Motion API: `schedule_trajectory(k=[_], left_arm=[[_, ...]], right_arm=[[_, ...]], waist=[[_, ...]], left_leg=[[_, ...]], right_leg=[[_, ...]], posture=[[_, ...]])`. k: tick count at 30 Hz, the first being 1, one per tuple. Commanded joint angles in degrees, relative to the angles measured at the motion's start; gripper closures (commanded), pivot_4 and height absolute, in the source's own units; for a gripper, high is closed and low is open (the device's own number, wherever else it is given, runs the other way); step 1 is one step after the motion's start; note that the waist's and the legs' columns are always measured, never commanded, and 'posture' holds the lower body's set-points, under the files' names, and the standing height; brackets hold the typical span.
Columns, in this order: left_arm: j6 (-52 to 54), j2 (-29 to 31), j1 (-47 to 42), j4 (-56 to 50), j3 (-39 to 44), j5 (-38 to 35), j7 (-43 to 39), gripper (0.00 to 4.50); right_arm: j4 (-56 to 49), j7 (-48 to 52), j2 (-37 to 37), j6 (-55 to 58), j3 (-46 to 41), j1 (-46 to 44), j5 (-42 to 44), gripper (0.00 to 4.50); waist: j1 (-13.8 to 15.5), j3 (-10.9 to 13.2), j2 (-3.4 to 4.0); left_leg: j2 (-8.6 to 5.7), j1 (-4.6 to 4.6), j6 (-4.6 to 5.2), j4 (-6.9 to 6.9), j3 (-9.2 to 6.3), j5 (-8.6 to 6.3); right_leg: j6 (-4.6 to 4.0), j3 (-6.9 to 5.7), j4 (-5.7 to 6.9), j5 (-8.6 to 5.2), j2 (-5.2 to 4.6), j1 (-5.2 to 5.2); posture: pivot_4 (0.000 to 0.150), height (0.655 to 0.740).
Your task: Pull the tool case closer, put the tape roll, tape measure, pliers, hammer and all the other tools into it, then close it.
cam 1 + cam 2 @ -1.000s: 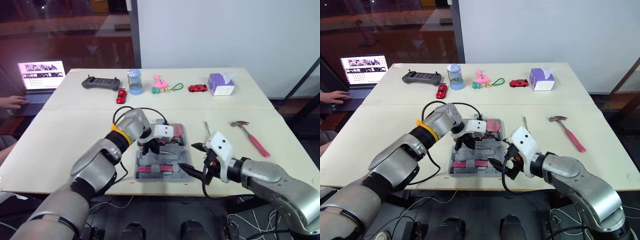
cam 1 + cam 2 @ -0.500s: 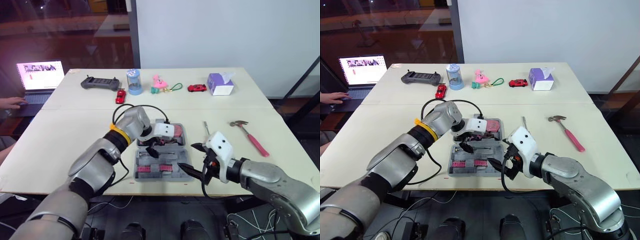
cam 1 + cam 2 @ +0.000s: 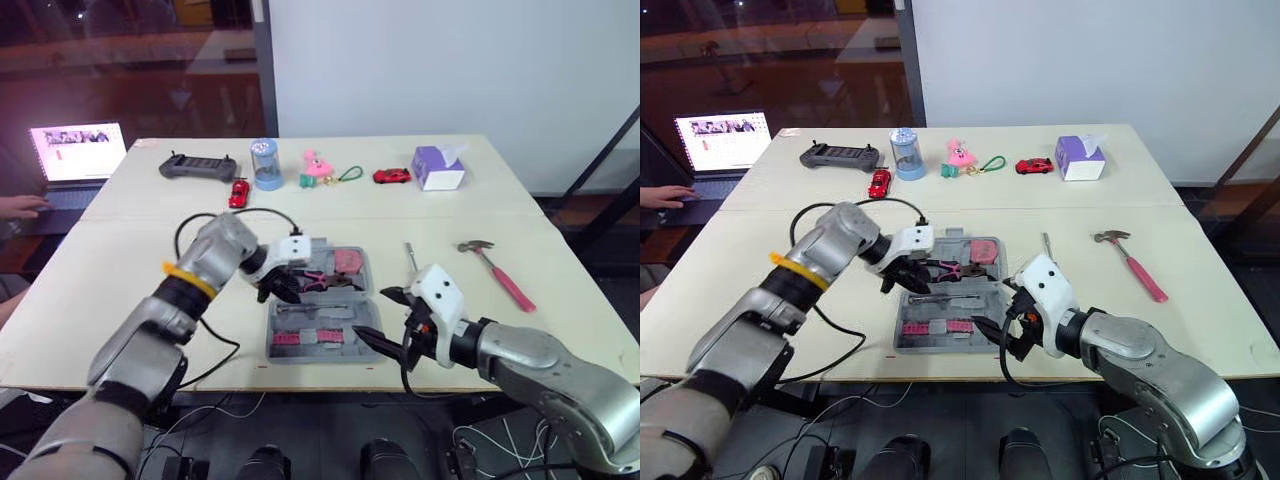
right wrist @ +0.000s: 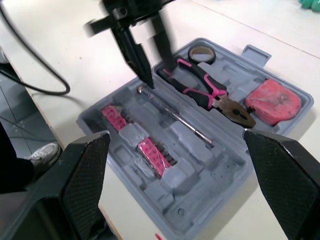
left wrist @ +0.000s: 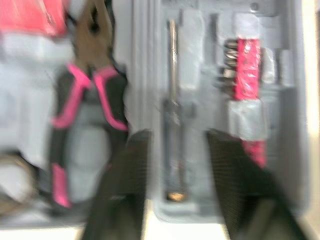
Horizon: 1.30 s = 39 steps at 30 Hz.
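Tool case (image 4: 220, 186) lies open on the tabletop (image 3: 120, 270) near its front edge, between your two end effectors. Pliers (image 4: 205, 90), a tape measure (image 4: 272, 102), a tape roll (image 4: 201, 52) and a thin screwdriver (image 4: 175, 112) sit in its moulded slots. Your left end effector (image 5: 177, 137) hovers over the case's left side, fingers spread, gripping nothing. Your right end effector (image 3: 374, 314) is at the case's right front corner, fingers wide apart and empty. You see the hammer (image 3: 500, 272) on the tabletop, well off to the right.

Cream table (image 3: 100, 270), white wall (image 3: 450, 60) behind, dark glass panel (image 3: 130, 60) left, lit laptop (image 3: 78, 150) beside table.
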Motion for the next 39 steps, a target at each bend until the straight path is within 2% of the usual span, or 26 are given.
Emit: schedule_trajectory(k=[1,3,7,14,24,32,36,39], left_arm=[[-0.18,-0.13,2.46,-4.96,5.48,-4.78,2.38,4.49],[-3.06,-1.62,6.39,-5.68,9.8,-8.08,6.16,4.49],[-3.83,-4.22,9.33,-5.15,12.41,-10.57,10.06,4.49],[-8.17,-6.42,11.09,-2.18,10.27,-9.27,14.29,4.49],[-16.04,-6.56,12.13,8.12,5.42,-2.57,20.11,4.49],[-15.88,-8.39,12.07,12.54,3.72,-1.28,20.37,4.49],[-15.0,-7.74,11.11,11.61,4.42,-2.09,19.25,4.49],[-12.8,-5.76,10.09,6.73,5.92,-3.98,16.83,4.49]], right_arm=[[-2.61,-0.47,0.33,-0.52,-0.6,-0.06,0.56,0.0],[-2.41,-0.41,0.3,-0.69,-0.57,-0.04,0.52,0.0],[-1.87,-0.05,-0.06,-0.98,-0.44,-0.3,0.22,0.0],[-1.59,0.71,-0.81,-0.62,-1.22,-0.93,0.48,0.0],[-2.1,0.48,-1.25,0.38,-2.59,-0.73,1.1,0.0],[-2.43,0.2,-1.55,1.08,-3.57,-0.67,1.88,0.0],[-2.47,0.34,-1.89,1.17,-4.03,-0.58,2.34,0.0],[-1.88,0.92,-2.72,0.65,-5.22,-0.21,2.49,0.0]], waist=[[0.28,0.0,0.0],[0.3,0.0,0.0],[0.18,-0.01,0.01],[0.25,-0.01,0.02],[0.4,-0.02,0.02],[0.5,-0.1,0.12],[0.5,-0.12,0.15],[0.36,-0.11,0.14]], left_leg=[[-0.01,-0.01,-0.01,0.02,0.0,0.01],[-0.01,-0.03,-0.06,0.08,0.0,0.03],[0.0,0.0,-0.08,0.1,0.0,0.04],[-0.01,-0.01,-0.05,0.19,0.02,0.03],[-0.01,0.0,-0.01,0.2,0.02,0.0],[-0.02,0.39,0.53,0.42,0.02,-0.3],[-0.02,0.5,0.57,0.42,0.01,-0.32],[-0.01,0.5,0.57,0.42,0.01,-0.32]], right_leg=[[0.0,0.0,0.0,0.0,-0.01,0.01],[0.0,0.0,0.0,0.0,-0.01,0.02],[0.0,0.0,0.01,0.0,0.0,0.03],[0.0,0.0,0.02,0.0,0.0,0.04],[0.0,0.0,0.02,0.0,0.0,0.07],[0.03,-0.01,0.0,0.01,0.0,0.61],[0.04,0.0,-0.01,0.01,0.01,0.71],[0.04,0.0,-0.01,0.01,0.01,0.7]], posture=[[0.15,0.74],[0.15,0.74],[0.15,0.74],[0.15,0.74],[0.15,0.74],[0.15,0.74],[0.15,0.74],[0.15,0.74]])
